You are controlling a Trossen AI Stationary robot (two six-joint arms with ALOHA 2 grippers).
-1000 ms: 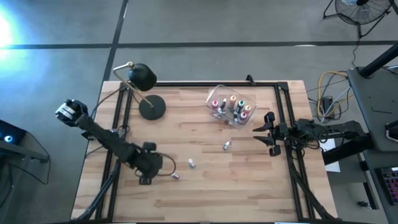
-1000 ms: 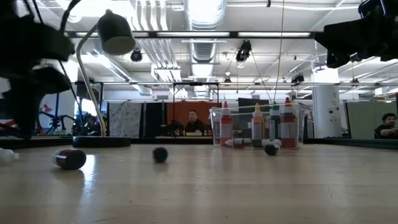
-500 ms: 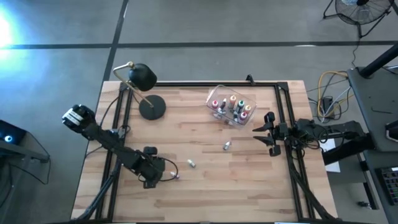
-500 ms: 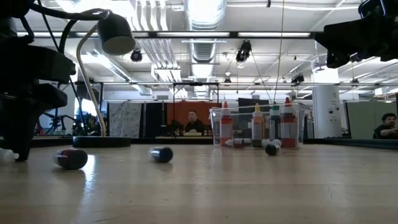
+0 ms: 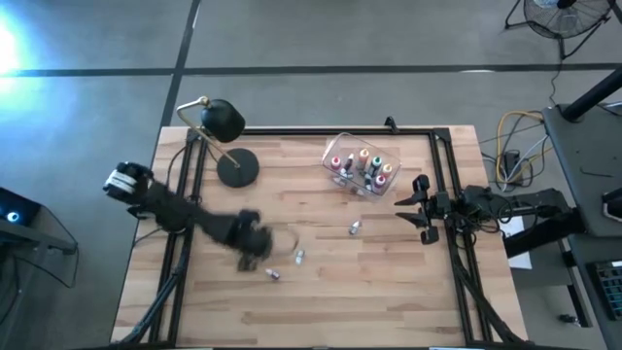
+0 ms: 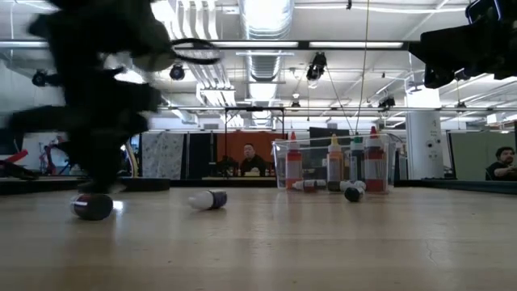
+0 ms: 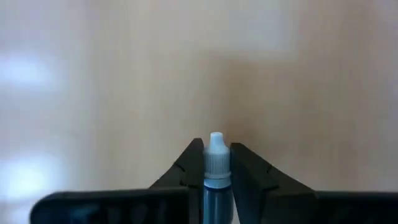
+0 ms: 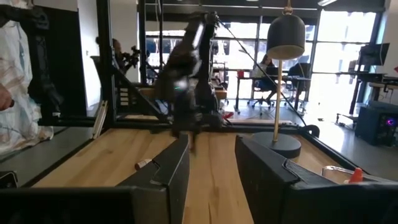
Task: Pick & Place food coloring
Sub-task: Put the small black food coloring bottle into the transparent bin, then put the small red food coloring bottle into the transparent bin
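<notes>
My left gripper (image 5: 257, 245) is over the table's near left part, blurred in the high and low views, and shut on a tiny dropper bottle (image 7: 216, 163) with a white cap and a dark body. Three more food coloring bottles lie on their sides on the wood: one (image 5: 273, 276) just near of the left gripper, one (image 5: 299, 257) to its right, and one (image 5: 356, 227) farther right. My right gripper (image 5: 425, 206) waits open and empty at the table's right edge. My left gripper pinches the bottle between its two fingers. The bottle lies along the fingers, and only the tip of its white cap (image 7: 216, 144) sticks out past the fingertips. Whether it is clear of the table I cannot tell.
A clear plastic tub (image 5: 341, 148) at the far right holds several upright bottles. A black desk lamp (image 5: 225, 146) stands at the far left. Black frame rails run along the table's edges. People sit in the room beyond the table.
My left gripper has gone toward the table's far edge and to the right, moving fast enough to blur. A whitish bottle that lay at the low view's left edge has gone from there. In the low view the middle loose bottle has turned about on the table.
</notes>
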